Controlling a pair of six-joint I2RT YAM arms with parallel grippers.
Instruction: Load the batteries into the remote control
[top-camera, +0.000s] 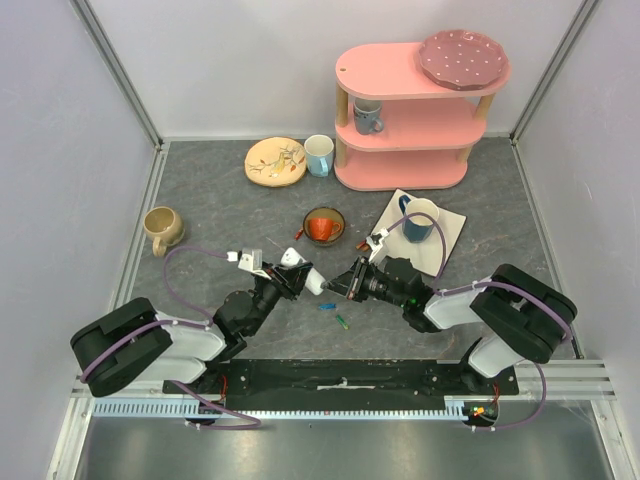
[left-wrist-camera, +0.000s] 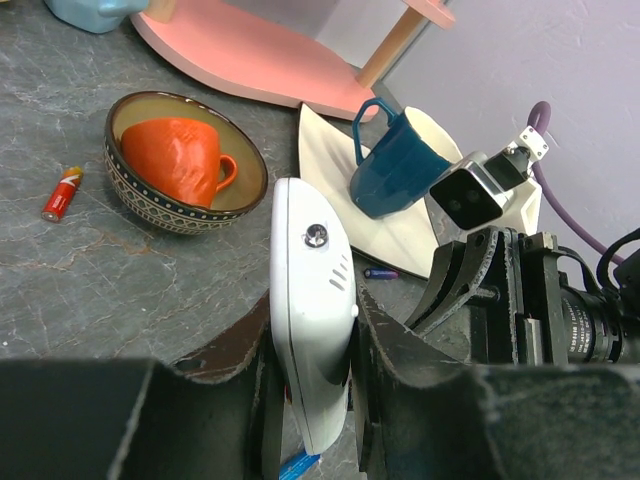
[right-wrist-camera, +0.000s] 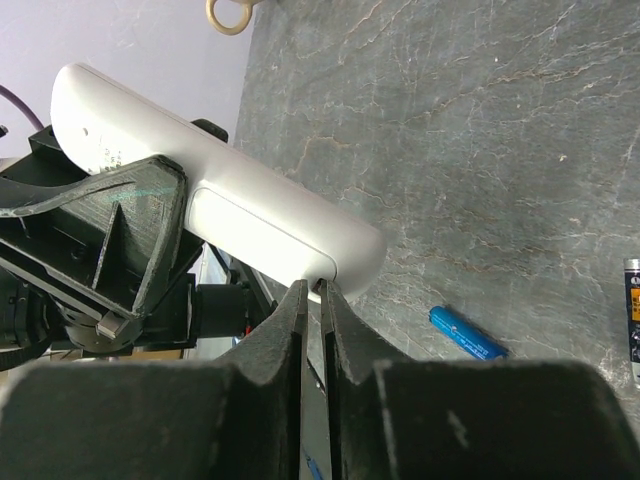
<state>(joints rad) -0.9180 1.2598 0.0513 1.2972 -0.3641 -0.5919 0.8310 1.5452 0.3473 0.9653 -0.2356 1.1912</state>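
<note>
Bench (top-camera: 220, 200): dark grey, stone-veined matte surface.

Remote control (left-wrist-camera: 310, 310): smooth white plastic bar with rounded ends, lifted off the bench and tilted. It has a small round stud and three short slits near the top end. The right wrist view shows its long underside with a faint rounded-rectangle panel outline.

Left pincer (left-wrist-camera: 312, 345): clamped on the remote control, with black, ribbed, triangulated fingers (left-wrist-camera: 385, 350) pressing both long sides.

Right pincer (right-wrist-camera: 314, 292): drawn nearly together, with only a thin slit between the black tapered tips. The tips meet the remote control's lower edge at the panel seam. I cannot tell whether they nip the lip.

Batteries, all thin cylinders lying flat on the bench:
- blue battery (right-wrist-camera: 468, 335), glossy, just beyond the remote control's rounded end
- green battery (top-camera: 343, 322), near the blue one, between the arms
- red battery (left-wrist-camera: 62, 193), orange-red with a pale tip, beside the bowl
- dark battery (left-wrist-camera: 380, 272), at the napkin's edge

Other items:
- Bowl (left-wrist-camera: 130, 180): round ceramic with a patterned brown rim band, holding an orange cup (left-wrist-camera: 185, 155) on its side.
- Blue mug (left-wrist-camera: 395, 170): glazed, upright, on a white square napkin (left-wrist-camera: 325, 150).
- Beige mug (top-camera: 162, 228): well left.
- Pink shelf (top-camera: 400, 110): three oval tiers on wooden posts at the far side, with a dotted pink plate (top-camera: 463, 58) on top.
</note>
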